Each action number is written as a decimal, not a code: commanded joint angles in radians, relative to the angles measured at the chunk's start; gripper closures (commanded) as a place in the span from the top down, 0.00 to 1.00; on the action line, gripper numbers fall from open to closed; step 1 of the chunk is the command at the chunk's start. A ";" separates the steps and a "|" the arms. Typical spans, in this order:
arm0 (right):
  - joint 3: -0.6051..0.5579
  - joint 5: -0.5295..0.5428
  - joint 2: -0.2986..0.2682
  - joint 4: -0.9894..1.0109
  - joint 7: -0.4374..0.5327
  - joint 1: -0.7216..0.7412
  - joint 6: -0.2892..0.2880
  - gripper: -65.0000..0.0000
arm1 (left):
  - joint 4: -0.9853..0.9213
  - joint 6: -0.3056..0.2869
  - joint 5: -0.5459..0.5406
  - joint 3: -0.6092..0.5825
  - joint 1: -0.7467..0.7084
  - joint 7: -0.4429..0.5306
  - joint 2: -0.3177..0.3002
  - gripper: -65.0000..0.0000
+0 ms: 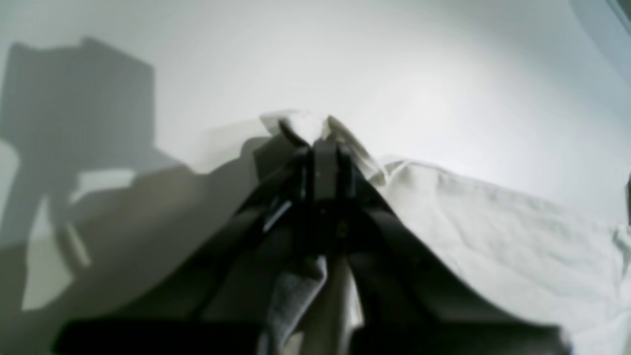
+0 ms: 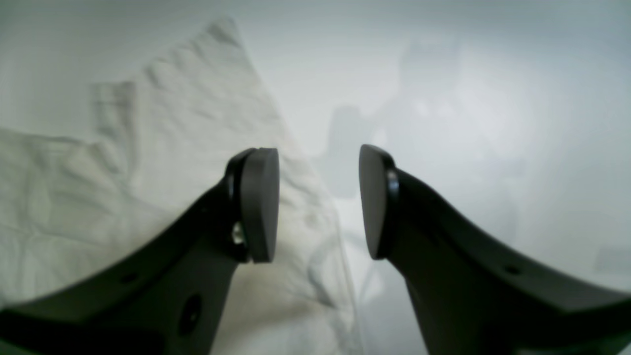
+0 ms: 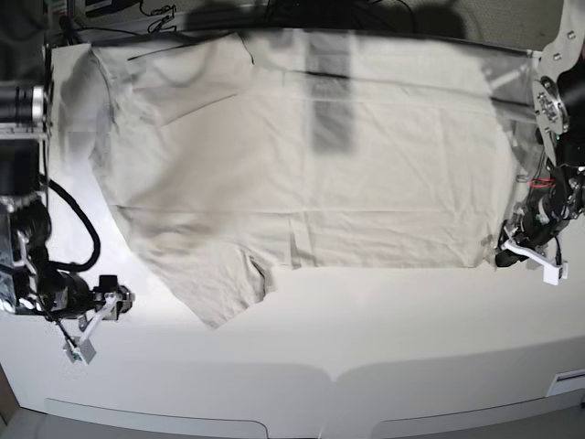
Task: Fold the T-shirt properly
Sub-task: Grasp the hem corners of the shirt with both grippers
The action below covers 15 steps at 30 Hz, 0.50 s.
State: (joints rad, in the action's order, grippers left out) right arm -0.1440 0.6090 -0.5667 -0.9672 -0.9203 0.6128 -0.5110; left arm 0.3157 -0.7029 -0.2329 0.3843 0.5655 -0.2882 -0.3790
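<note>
The pale beige T-shirt (image 3: 347, 165) lies spread flat across the white table, neck end to the left and hem to the right. One sleeve (image 3: 219, 288) points toward the front. My left gripper (image 3: 501, 258) is at the front right hem corner. In the left wrist view it (image 1: 325, 140) is shut on a bunched bit of the shirt's edge (image 1: 493, 231). My right gripper (image 3: 96, 315) hovers over bare table, left of the front sleeve and apart from it. In the right wrist view it (image 2: 318, 202) is open and empty, with the shirt (image 2: 123, 187) to its left.
The white table (image 3: 366, 347) has bare surface along the front, down to its front edge. Cables and dark equipment (image 3: 119, 14) line the back edge. My right arm's black body and cable (image 3: 37, 238) stand at the left edge, and the left arm's frame (image 3: 553, 101) at the right.
</note>
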 commanded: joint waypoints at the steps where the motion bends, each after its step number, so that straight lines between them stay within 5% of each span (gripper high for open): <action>1: -0.024 -0.004 -0.002 0.032 0.012 0.066 -0.020 0.42 | 0.004 0.005 0.019 -0.002 0.014 -0.025 -0.002 0.00; 8: -0.184 -0.170 0.090 0.318 0.149 0.235 -0.063 0.46 | 0.004 0.005 0.019 -0.002 0.014 -0.025 0.007 0.00; 15: -0.251 -0.266 0.172 0.516 0.267 0.254 -0.062 0.47 | 0.004 0.005 0.022 -0.002 0.014 -0.015 0.007 0.00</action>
State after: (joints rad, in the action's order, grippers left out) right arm -0.4000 0.3382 -0.3843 -0.4332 -0.6704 0.8211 -0.5701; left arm 0.3157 -0.7078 -0.2333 0.3843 0.5655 -0.2848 -0.3626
